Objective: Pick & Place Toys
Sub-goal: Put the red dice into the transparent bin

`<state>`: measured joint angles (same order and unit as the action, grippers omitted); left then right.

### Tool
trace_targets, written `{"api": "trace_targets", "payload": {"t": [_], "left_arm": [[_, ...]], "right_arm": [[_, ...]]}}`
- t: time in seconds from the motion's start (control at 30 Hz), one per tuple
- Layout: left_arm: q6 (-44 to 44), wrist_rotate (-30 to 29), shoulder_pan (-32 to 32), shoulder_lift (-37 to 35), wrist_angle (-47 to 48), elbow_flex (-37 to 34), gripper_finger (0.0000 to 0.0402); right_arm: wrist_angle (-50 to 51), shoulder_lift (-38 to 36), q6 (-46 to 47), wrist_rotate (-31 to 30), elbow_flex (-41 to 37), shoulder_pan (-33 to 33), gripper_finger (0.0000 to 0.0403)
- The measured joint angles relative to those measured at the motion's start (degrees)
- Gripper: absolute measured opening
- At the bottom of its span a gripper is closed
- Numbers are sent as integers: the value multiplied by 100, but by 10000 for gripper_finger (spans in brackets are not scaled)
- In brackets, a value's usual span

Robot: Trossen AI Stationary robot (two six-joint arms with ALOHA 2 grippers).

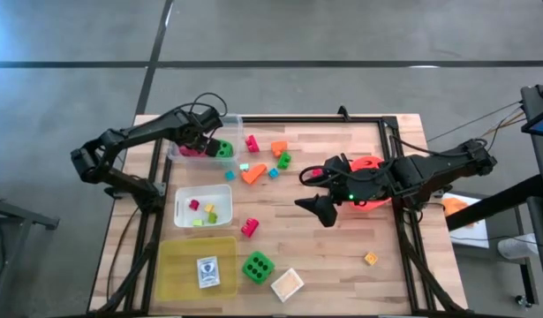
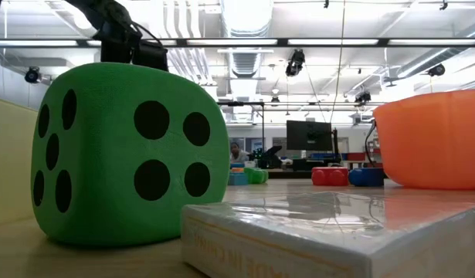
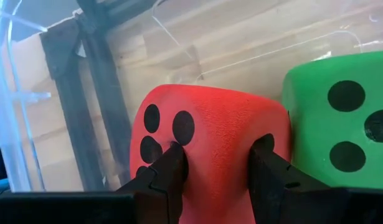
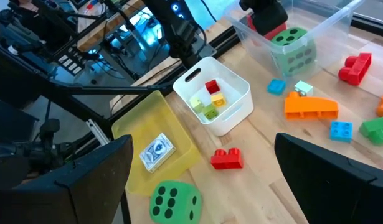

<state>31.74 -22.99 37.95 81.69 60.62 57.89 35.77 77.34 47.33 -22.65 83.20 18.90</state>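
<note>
1. Foam-textured and matte, the green die (image 2: pixel 125 150) fills my low view with its round black dots, standing on the wooden table (image 1: pixel 333 256) beside a glossy flat box (image 2: pixel 330 235).
2. Translucent yellow plastic forms the tray (image 1: pixel 176 265) holding a small card (image 1: pixel 207 271).
3. White and square, a tub (image 4: pixel 231 112) holds small red, yellow and green blocks; a red block (image 4: pixel 226 158) lies just beside it.
4. I see my right gripper (image 1: pixel 317 190) hovering over mid-table, fingers spread wide and empty, forearm stretched in from the right across the orange bucket (image 1: pixel 368 164).
5. Farthest off, my left gripper (image 3: pixel 216 171) reaches into the clear tub (image 1: pixel 231 124), its fingers clamped on the pink die (image 3: pixel 207 140), which sits against a second green die (image 3: pixel 340 130).
</note>
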Motion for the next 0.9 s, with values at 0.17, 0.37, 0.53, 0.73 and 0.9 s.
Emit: {"api": "trace_targets", "payload": {"t": [0.17, 0.37, 0.53, 0.73, 0.9], "left_arm": [[-2, 32, 0, 0, 0, 0, 122], [-19, 58, 0, 0, 1, 0, 119], [-19, 124, 0, 0, 2, 0, 118], [-45, 286, 0, 0, 4, 0, 130], [-231, 533, 2, -4, 0, 0, 219]], "right_arm": [[0, 0, 0, 0, 0, 0, 383], [0, 0, 2, 2, 0, 0, 383], [0, 0, 2, 4, 0, 0, 383], [0, 0, 2, 7, 0, 0, 383], [2, 0, 2, 8, 0, 0, 383]]}}
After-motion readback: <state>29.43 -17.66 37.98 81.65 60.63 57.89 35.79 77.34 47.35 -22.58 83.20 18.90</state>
